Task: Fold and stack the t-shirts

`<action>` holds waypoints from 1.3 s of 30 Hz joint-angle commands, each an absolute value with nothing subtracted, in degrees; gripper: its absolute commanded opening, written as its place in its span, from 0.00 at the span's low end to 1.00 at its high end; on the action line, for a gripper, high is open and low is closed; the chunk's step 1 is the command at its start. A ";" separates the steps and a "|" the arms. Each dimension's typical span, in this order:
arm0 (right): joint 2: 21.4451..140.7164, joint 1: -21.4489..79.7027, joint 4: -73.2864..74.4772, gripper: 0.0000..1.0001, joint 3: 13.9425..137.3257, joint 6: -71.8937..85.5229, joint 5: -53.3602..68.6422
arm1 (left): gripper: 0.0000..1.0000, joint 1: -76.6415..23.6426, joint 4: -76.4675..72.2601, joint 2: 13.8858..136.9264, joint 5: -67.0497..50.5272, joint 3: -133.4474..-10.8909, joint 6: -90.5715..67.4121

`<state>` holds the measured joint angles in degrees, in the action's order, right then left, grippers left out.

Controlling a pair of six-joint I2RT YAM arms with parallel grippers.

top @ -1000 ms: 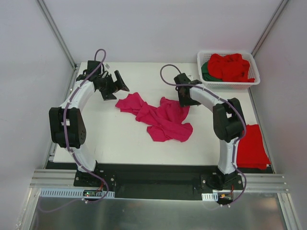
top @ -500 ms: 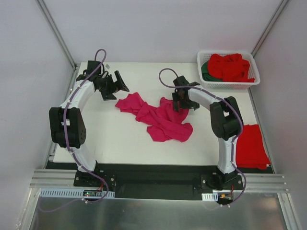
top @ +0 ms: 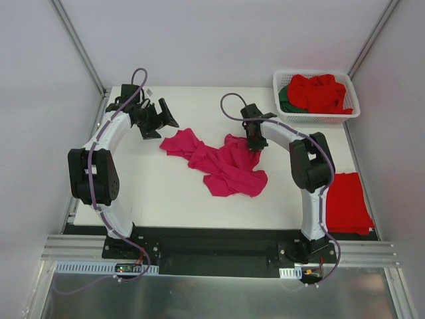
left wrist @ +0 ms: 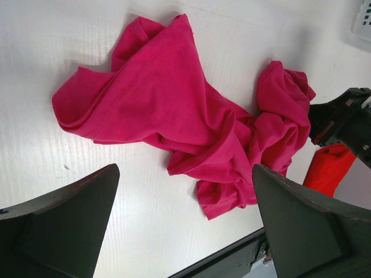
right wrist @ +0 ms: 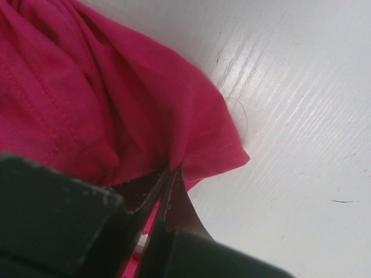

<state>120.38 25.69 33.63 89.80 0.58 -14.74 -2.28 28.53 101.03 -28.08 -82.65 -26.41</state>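
Note:
A magenta-pink t-shirt [top: 219,163] lies crumpled in the middle of the white table [top: 153,193]. My right gripper [top: 254,143] is down at the shirt's upper right edge. In the right wrist view the right gripper [right wrist: 174,171] is shut, pinching a fold of the pink cloth [right wrist: 87,87] near its hem. My left gripper [top: 159,121] hovers open above the table just beyond the shirt's left end. In the left wrist view the left gripper [left wrist: 184,174] holds nothing, with the whole shirt [left wrist: 174,104] spread below it.
A white slotted basket [top: 317,118] at the back right holds bright red shirts [top: 322,93] and a dark green one [top: 285,98]. A folded red shirt [top: 346,203] lies at the table's right edge, beside the right arm's base.
The right gripper moved down onto the shirt's right edge, then shut on the cloth. The left arm stayed still.

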 commanded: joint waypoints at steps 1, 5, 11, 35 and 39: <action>116.11 25.66 33.05 0.01 89.29 0.53 -17.65 | 0.99 -2.64 28.92 100.20 -27.86 -83.94 -25.22; 113.20 26.28 32.87 0.01 94.20 -1.93 -21.79 | 0.99 -2.64 28.92 100.46 -28.04 -84.20 -25.40; 115.40 26.37 29.02 0.01 105.18 -6.23 -26.10 | 0.99 -2.72 29.00 100.02 -28.13 -84.02 -25.23; 100.90 34.10 23.99 0.99 80.08 -0.87 -28.65 | 0.99 -3.25 29.09 100.63 -30.15 -85.16 -25.66; 100.11 33.75 24.43 0.97 79.72 -2.72 -29.54 | 0.99 -6.93 31.89 102.83 -25.95 -89.11 -25.05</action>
